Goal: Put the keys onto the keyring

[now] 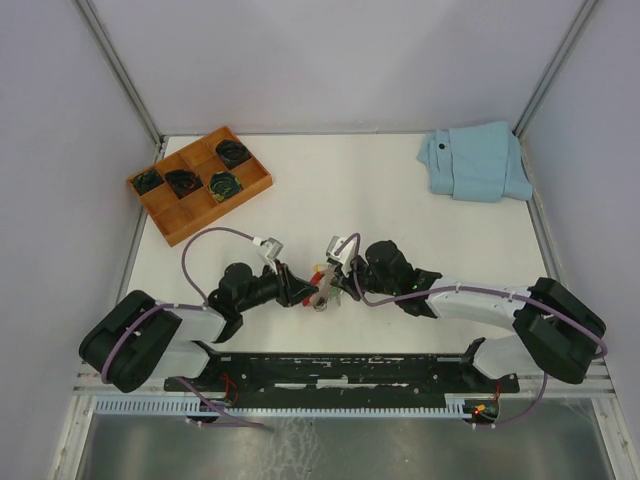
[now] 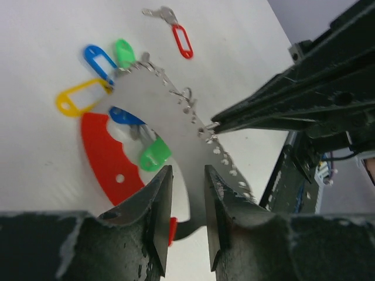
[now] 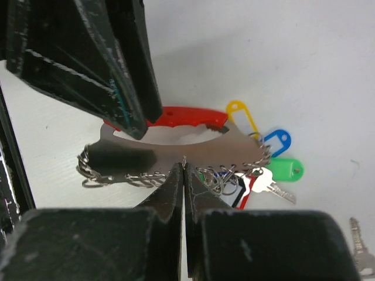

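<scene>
The keyring (image 1: 322,291) lies between both arms: a grey ridged strap (image 2: 167,102) edged with wire rings, a red band (image 2: 105,155), and blue and yellow tags. My left gripper (image 2: 187,172) is part open near the strap's curled end, not yet gripping it. My right gripper (image 3: 184,167) is shut on one small wire ring at the strap's edge. A silver key with a green tag (image 3: 275,186) lies against the bunch. The red-tagged key (image 2: 176,26) lies loose on the table beyond the keyring.
A wooden tray (image 1: 190,222) with dark coiled items stands at the back left. A folded light blue cloth (image 1: 475,162) lies at the back right. Grey walls enclose the white table on three sides.
</scene>
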Tool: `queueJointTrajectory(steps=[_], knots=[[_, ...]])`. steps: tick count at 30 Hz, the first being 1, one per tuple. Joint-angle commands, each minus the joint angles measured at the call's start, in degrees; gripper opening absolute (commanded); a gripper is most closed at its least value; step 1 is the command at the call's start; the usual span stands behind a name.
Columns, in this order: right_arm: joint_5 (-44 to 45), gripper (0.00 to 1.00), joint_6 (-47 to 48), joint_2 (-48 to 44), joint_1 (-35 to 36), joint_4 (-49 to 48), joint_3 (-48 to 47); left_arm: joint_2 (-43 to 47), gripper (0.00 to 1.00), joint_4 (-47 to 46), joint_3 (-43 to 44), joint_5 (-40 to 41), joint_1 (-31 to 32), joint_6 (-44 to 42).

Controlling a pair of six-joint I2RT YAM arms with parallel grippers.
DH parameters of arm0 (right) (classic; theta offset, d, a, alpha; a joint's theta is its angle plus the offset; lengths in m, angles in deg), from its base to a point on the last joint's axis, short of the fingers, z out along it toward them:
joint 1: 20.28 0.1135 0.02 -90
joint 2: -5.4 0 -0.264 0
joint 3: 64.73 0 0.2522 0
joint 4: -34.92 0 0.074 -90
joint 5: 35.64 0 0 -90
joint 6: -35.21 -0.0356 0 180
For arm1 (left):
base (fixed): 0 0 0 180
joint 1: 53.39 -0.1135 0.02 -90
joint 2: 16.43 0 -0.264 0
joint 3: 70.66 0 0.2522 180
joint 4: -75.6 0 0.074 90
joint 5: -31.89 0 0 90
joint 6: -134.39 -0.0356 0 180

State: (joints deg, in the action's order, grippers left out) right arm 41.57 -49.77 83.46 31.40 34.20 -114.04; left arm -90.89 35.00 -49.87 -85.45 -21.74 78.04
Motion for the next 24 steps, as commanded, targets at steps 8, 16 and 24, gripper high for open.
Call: queueJointTrajectory(steps=[8, 16, 24], knots=[[0.4, 0.01, -2.9, 4.2, 0.1, -18.3, 6.7, -3.9, 0.36, -9.1, -0.3, 1.4, 8.0, 1.8], [-2.3, 0.01, 1.2, 3.7, -0.3, -19.1, 8.0, 1.9, 0.42, -2.1, 2.7, 1.8, 6.2, -10.6], [-10.4, 0.01, 5.8, 0.5, -3.7, -14.1, 6.4, 2.2, 0.42, -1.2, 4.8, 0.9, 4.7, -27.7]])
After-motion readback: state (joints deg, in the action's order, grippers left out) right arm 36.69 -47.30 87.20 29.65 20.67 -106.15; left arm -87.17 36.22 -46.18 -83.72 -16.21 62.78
